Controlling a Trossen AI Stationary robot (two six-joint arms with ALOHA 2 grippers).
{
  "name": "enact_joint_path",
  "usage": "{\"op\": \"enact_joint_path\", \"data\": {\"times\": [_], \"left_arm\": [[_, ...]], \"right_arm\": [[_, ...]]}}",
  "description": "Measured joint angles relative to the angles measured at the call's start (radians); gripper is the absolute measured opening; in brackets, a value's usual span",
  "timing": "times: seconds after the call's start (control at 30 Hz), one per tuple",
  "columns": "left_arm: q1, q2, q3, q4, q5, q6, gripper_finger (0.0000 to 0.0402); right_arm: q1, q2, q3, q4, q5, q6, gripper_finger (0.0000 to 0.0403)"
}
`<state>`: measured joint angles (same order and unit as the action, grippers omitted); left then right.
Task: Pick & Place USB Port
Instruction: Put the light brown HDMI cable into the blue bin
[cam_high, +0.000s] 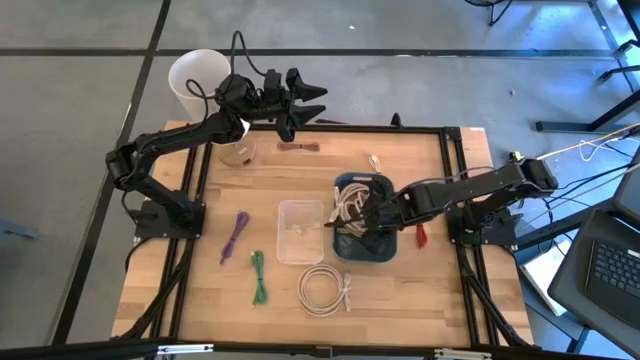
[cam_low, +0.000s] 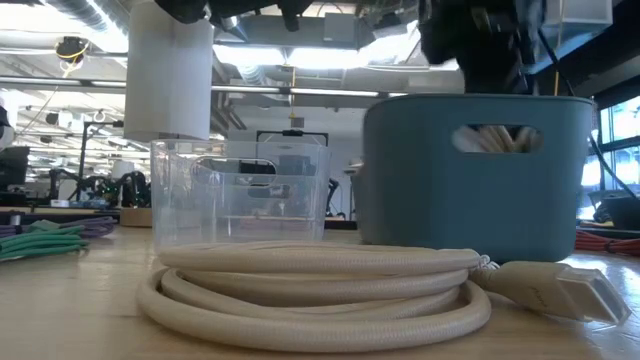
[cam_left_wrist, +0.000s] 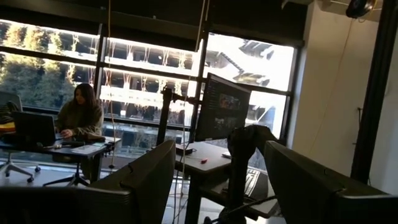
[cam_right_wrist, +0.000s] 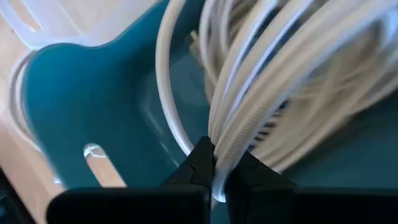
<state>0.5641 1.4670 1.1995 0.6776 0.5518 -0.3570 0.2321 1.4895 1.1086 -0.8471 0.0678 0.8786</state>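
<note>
A blue basket (cam_high: 364, 231) holds a tangle of white USB cables (cam_right_wrist: 280, 81). My right gripper (cam_right_wrist: 215, 176) reaches down into it, shut on some of these strands; in the high view it sits around the basket's middle. A clear plastic container (cam_high: 300, 232) stands just left of the basket. Another white cable lies coiled (cam_high: 324, 290) on the table near the front, its plug (cam_low: 560, 290) resting flat. My left gripper (cam_high: 303, 100) is open, raised above the table's far edge and pointing out at the room. My right gripper pinches a few strands of the white cable bundle (cam_right_wrist: 231, 144) between its two fingers (cam_right_wrist: 198, 163), slanting down from the table's right into the basket. The strands run up and away from the fingers. The rest of the bundle lies in the basket.
On the table's left lie a purple cable (cam_high: 235, 236) and a green cable (cam_high: 258, 275); a red one (cam_high: 421, 236) lies right of the basket. At the far side are a glass jar (cam_high: 238, 152), a brown item (cam_high: 297, 146) and a small white cable (cam_high: 375, 162). A person (cam_left_wrist: 79, 118) sits in the room.
</note>
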Motion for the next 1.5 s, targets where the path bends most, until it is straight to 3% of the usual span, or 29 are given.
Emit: {"op": "enact_joint_path", "data": {"times": [0.13,0.3,0.67,0.83,0.97,1.13,1.3,1.5], "left_arm": [[-0.008,0.0,0.0,0.003,0.0,0.0,0.0239],[-0.008,0.0,-0.001,0.007,0.0,0.0,0.0239],[-0.008,-0.007,0.003,0.008,0.004,0.002,0.0239],[-0.008,-0.02,0.004,-0.002,0.017,0.002,0.0239],[-0.024,-0.061,0.004,-0.009,0.075,0.004,0.0239],[-0.107,-0.172,0.005,-0.193,0.048,0.127,0.0239],[-0.266,-0.305,0.006,-0.448,-0.079,0.215,0.0239],[-0.577,-0.369,0.008,-0.708,-0.355,0.157,0.0239]], "right_arm": [[0.0,0.0,-0.129,0.197,-0.1,0.031,0.0013],[0.0,-0.008,-0.197,0.283,-0.106,0.069,0.002],[-0.003,0.002,-0.134,0.242,-0.071,0.023,0.0185],[-0.003,0.002,-0.102,0.188,0.034,0.017,0.0205],[0.003,0.002,-0.01,0.044,0.21,-0.02,0.0195],[0.01,0.002,0.152,-0.183,0.421,-0.102,0.0169],[0.009,0.001,0.301,-0.439,0.59,-0.113,0.0148],[0.008,0.0,0.442,-0.666,0.731,-0.101,0.0135]]}}
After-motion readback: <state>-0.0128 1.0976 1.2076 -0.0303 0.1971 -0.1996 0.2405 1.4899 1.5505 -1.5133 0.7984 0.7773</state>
